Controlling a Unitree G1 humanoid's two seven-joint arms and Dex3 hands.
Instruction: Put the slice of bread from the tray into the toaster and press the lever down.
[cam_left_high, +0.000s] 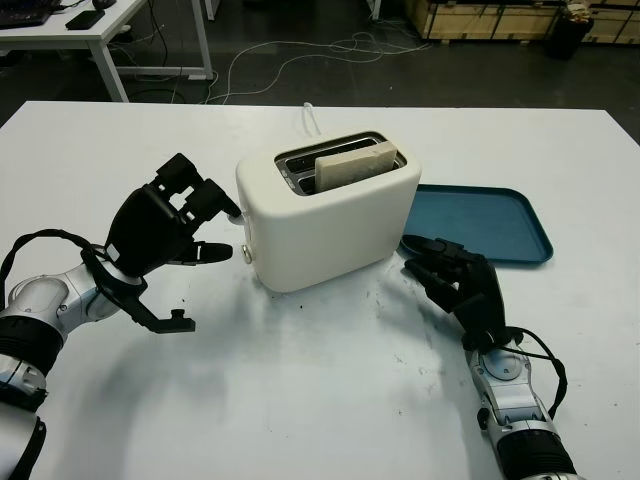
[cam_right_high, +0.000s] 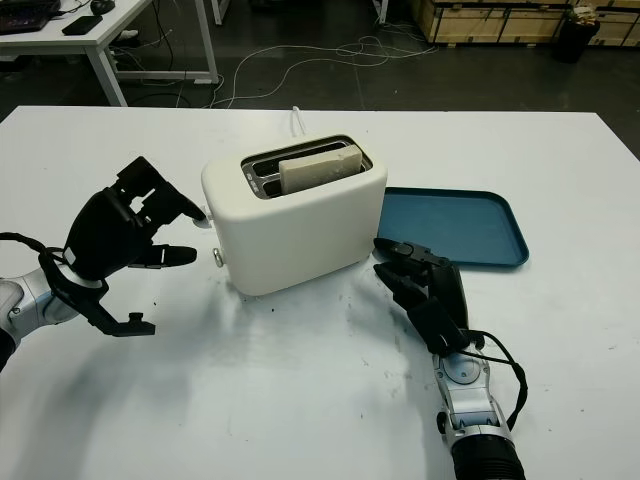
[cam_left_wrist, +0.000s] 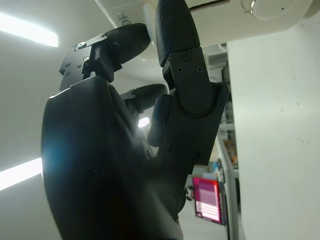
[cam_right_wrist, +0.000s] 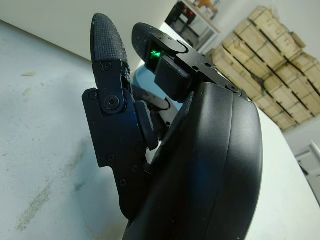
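Note:
A white two-slot toaster (cam_left_high: 330, 225) stands mid-table. The slice of bread (cam_left_high: 355, 165) stands upright in its nearer slot, its top edge poking above the rim. My left hand (cam_left_high: 205, 225) is at the toaster's left end, holding nothing. Its upper fingertips (cam_left_high: 222, 198) reach the small white lever (cam_left_high: 237, 213), and its thumb sits lower, beside the round knob (cam_left_high: 247, 255). In the left wrist view the fingers (cam_left_wrist: 172, 30) press up against the toaster's end. My right hand (cam_left_high: 450, 275) is open on the table just right of the toaster, by the blue tray (cam_left_high: 500, 225), which holds nothing.
A white cord (cam_left_high: 312, 118) runs off behind the toaster. Beyond the table's far edge are a desk (cam_left_high: 90, 30), loose cables on the floor (cam_left_high: 330, 50) and wooden crates (cam_left_high: 480, 15). Bare white tabletop (cam_left_high: 300, 380) spreads in front.

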